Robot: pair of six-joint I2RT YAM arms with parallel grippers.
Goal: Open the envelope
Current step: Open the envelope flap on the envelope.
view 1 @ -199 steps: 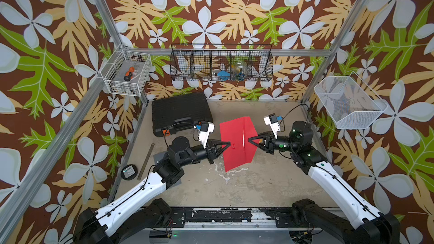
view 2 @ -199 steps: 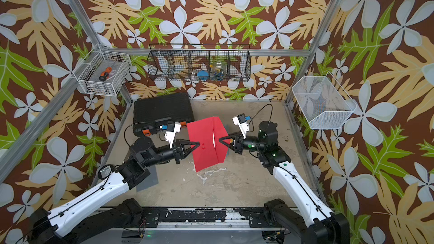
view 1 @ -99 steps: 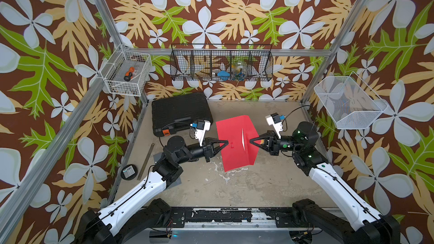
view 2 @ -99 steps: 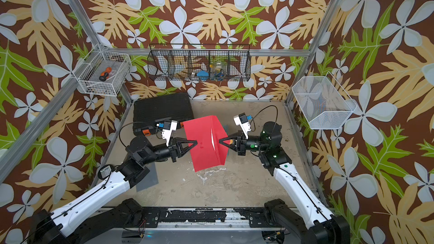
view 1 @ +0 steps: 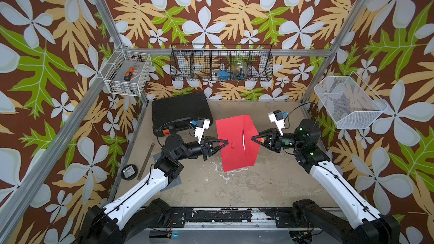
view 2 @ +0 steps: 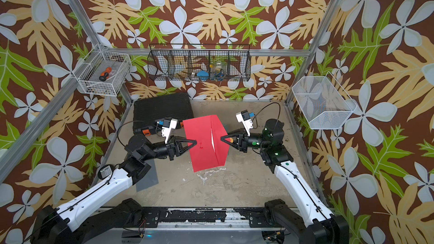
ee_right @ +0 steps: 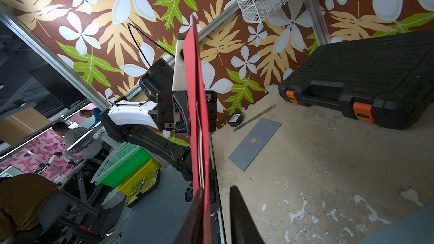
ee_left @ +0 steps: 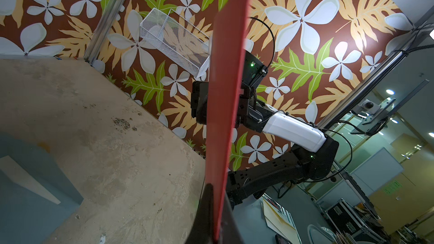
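Note:
A red envelope (view 1: 234, 146) (view 2: 204, 146) hangs in the air above the table between both arms. A white slit (view 1: 243, 139) shows along its flap edge. My left gripper (view 1: 226, 141) (view 2: 195, 141) is shut on the envelope's left edge; the left wrist view shows the red sheet (ee_left: 225, 90) pinched between the dark fingers of this gripper (ee_left: 216, 198). My right gripper (view 1: 253, 138) (view 2: 222, 138) sits at the envelope's right edge. In the right wrist view one finger (ee_right: 197, 207) lies against the red paper (ee_right: 196, 90) and the other finger (ee_right: 237, 207) stands apart, so this gripper (ee_right: 217, 188) is open.
A black tool case (view 1: 180, 111) lies at the back left of the table. A grey card (view 2: 145, 177), a metal ruler (view 1: 146, 160) and a small round black object (view 1: 128, 172) lie at the left edge. Wire baskets (view 1: 222, 63) hang on the walls.
The right gripper's jaws have parted a little at the envelope's right edge. The envelope has swung to face the top camera more squarely. The left gripper still holds it.

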